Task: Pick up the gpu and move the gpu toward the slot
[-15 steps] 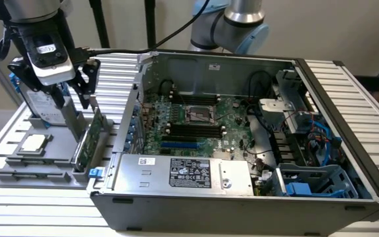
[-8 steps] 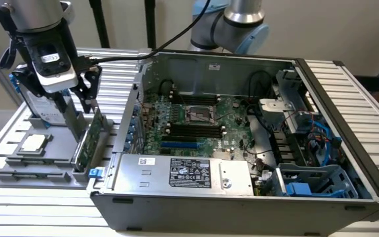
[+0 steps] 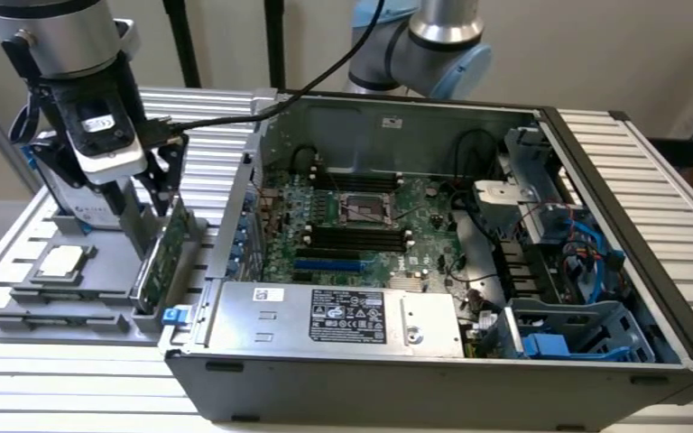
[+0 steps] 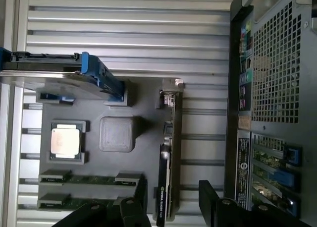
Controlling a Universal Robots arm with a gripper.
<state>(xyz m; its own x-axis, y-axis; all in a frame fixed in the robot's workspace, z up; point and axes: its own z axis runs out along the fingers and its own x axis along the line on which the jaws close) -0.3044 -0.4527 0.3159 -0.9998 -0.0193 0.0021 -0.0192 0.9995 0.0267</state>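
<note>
The gpu (image 3: 161, 260) is stood on its long edge in a slot of a grey tray (image 3: 33, 329), at the exterior view's left of the open computer case (image 3: 443, 383) and just beside the case's wall. In the wrist view the gpu (image 4: 168, 162) is seen edge-on, with its silver bracket (image 4: 171, 88) at one end. The gripper (image 3: 152, 216) is held directly above the card. Its fingers (image 4: 132, 207) are spread apart, one on each side of the board, and a gap is seen between each finger and the card, so nothing is pinched.

On the same tray, farther toward the exterior view's left, a square silver chip (image 4: 66, 140) is seated in a recess. Two memory sticks (image 4: 89, 179) are laid nearer the viewer, and a grey hard drive (image 4: 59, 78) with a blue-edged frame is set at the far end. Inside the case the green motherboard (image 3: 359, 216) is exposed, a blue slot (image 3: 326, 265) is seen near its front edge, and a silver power supply (image 3: 335, 316) is mounted along the near wall. Everything is carried on a slatted metal table (image 3: 635, 153).
</note>
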